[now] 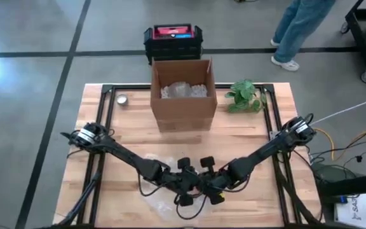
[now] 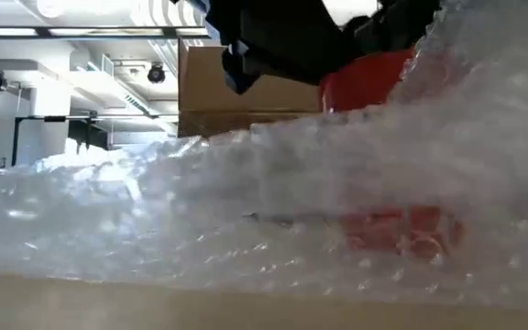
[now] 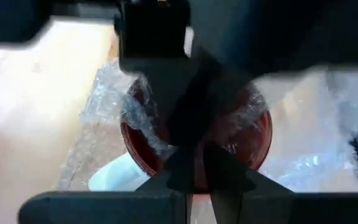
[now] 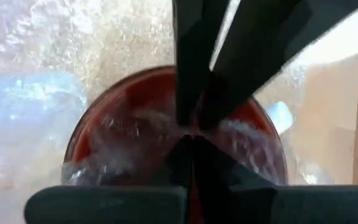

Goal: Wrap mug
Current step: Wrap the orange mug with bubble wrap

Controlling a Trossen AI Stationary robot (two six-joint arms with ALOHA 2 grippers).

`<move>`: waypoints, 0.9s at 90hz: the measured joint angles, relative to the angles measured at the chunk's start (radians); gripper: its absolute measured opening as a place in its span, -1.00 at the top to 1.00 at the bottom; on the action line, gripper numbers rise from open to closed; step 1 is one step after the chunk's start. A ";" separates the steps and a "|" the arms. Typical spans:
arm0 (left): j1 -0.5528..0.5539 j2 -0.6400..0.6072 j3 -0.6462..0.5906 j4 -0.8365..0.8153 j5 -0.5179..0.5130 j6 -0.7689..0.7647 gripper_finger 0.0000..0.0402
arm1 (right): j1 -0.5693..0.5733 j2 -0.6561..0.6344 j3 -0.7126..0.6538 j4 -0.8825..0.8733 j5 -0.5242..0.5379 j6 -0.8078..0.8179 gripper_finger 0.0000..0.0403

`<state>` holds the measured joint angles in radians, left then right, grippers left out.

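both grippers meeting over the red mug

the left gripper (image 1: 184, 184) and right gripper (image 1: 210, 184) are hovering together near the front edge of the surface (image 1: 132, 137), directly above the red mug (image 3: 241, 146). the mug is sitting on bubble wrap (image 2: 246, 202), which is draping over its rim. each gripper's fingers are pinched tight on a strip of that wrap over the mug's mouth. a cardboard box (image 1: 183, 95) is standing near the back edge, with a green plant (image 1: 245, 95) beside it.
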<state>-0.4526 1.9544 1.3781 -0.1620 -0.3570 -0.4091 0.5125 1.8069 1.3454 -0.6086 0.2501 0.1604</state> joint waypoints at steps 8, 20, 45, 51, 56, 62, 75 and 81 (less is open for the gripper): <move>-0.001 -0.003 -0.001 0.002 0.002 0.000 0.89 | 0.002 -0.011 0.049 -0.078 0.000 -0.002 1.00; 0.002 -0.005 -0.001 0.010 0.003 -0.003 0.89 | 0.000 -0.028 0.103 -0.154 0.013 -0.002 1.00; 0.002 -0.005 -0.001 0.008 0.003 -0.005 0.89 | 0.046 -0.169 0.112 -0.339 0.005 0.155 1.00; 0.002 -0.005 -0.001 0.011 0.003 -0.005 0.89 | 0.089 -0.210 0.085 -0.413 -0.023 0.230 1.00; 0.002 -0.005 -0.002 0.012 0.002 -0.005 0.89 | 0.128 -0.237 0.046 -0.428 -0.046 0.297 1.00; 0.002 -0.005 -0.002 0.013 0.002 -0.005 0.89 | 0.183 -0.259 -0.017 -0.397 -0.048 0.368 1.00; 0.003 -0.005 -0.002 0.018 0.002 -0.004 0.89 | 0.260 -0.251 -0.143 -0.164 0.049 0.406 1.00; 0.003 -0.005 -0.003 0.030 0.002 -0.002 0.89 | 0.262 -0.241 -0.158 -0.056 0.137 0.350 1.00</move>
<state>-0.4492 1.9499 1.3755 -0.1324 -0.3546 -0.4113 0.7741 1.5658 1.1878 -0.6643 0.3870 0.5103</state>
